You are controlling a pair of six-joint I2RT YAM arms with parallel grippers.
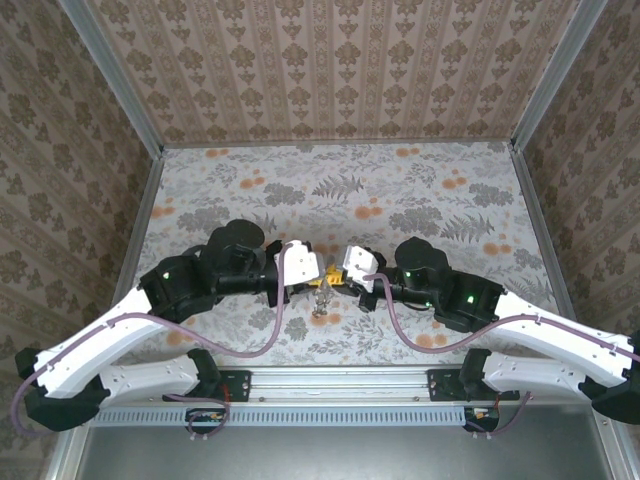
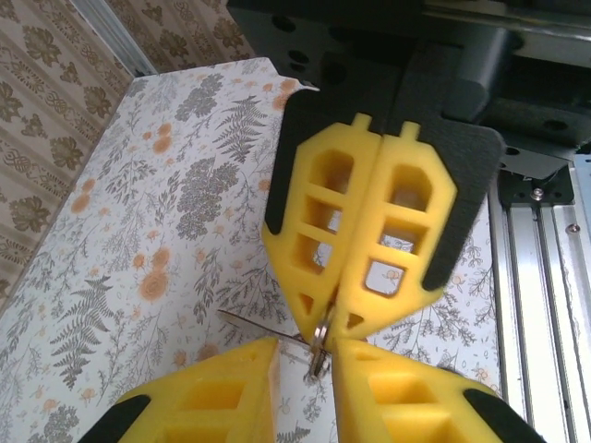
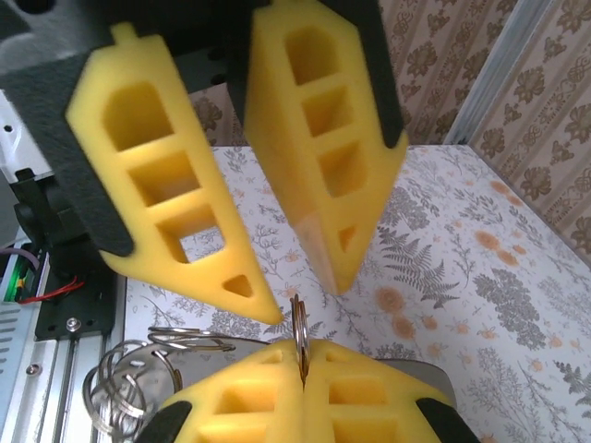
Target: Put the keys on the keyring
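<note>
My right gripper [image 3: 302,349] is shut on the keyring [image 3: 298,318], a thin metal hoop seen edge-on and standing upright out of its yellow tips. My left gripper [image 3: 303,297] faces it tip to tip, open, with the top edge of the hoop between its fingertips. In the left wrist view the keyring [image 2: 320,346] hangs in the gap of my left gripper [image 2: 305,355], under the shut right gripper [image 2: 331,318]. A thin metal sliver [image 2: 254,323] juts left from the hoop. In the top view the keys [image 1: 323,297] dangle as a small silvery cluster below both grippers.
A loose bunch of silvery rings [image 3: 125,392] hangs left of my right fingers. The floral table [image 1: 340,190] stretches out behind the arms. The metal rail [image 1: 340,382] runs along the near edge, and patterned walls stand on three sides.
</note>
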